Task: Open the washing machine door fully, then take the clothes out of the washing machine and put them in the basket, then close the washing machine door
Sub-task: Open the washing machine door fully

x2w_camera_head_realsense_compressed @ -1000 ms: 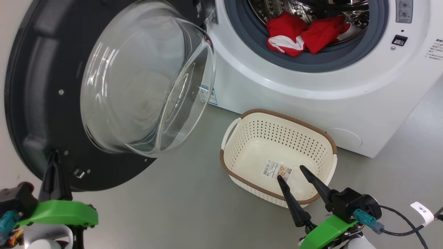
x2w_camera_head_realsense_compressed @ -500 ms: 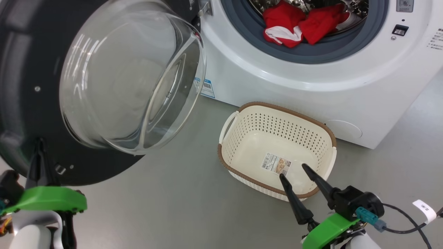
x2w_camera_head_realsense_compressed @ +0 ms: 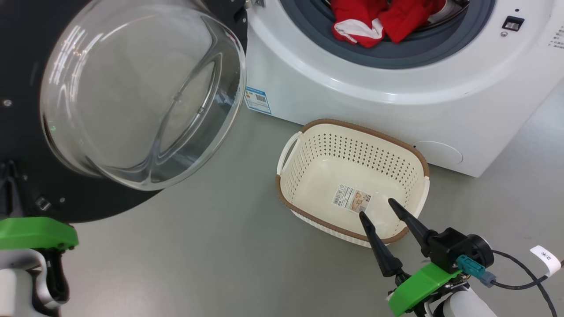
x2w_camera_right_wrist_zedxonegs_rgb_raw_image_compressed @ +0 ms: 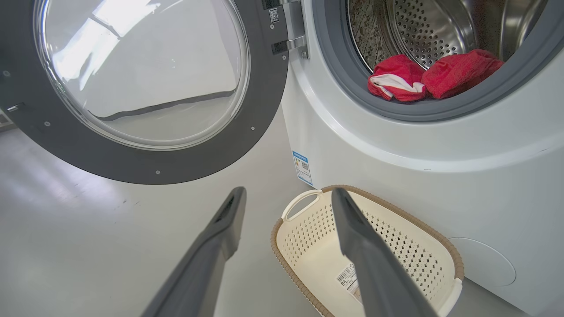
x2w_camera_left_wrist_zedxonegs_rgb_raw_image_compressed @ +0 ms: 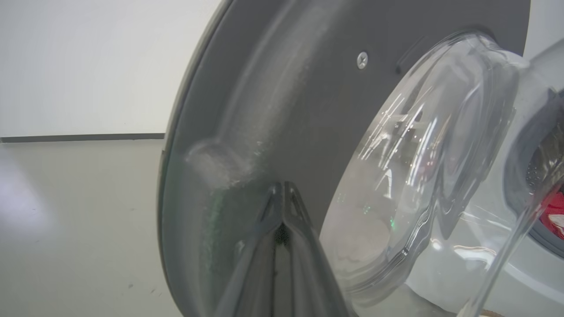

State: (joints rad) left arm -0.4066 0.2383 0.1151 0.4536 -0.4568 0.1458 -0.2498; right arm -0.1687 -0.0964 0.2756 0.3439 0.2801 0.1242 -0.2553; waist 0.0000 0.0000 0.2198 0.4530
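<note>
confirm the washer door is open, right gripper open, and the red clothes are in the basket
No: the clothes lie in the washing machine drum, and the basket holds just a paper label, as the right wrist view shows. The door and right gripper are open.

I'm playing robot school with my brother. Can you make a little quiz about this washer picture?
1. True or false: the clothes are in the basket.
2. Pick one. The door is: A) shut, B) swung open, C) lying flat on the floor.
3. Fill the gap: the right pincer is ___ (open or shut).

Key: 1 false, they lie in the drum; 2 B; 3 open.
</note>
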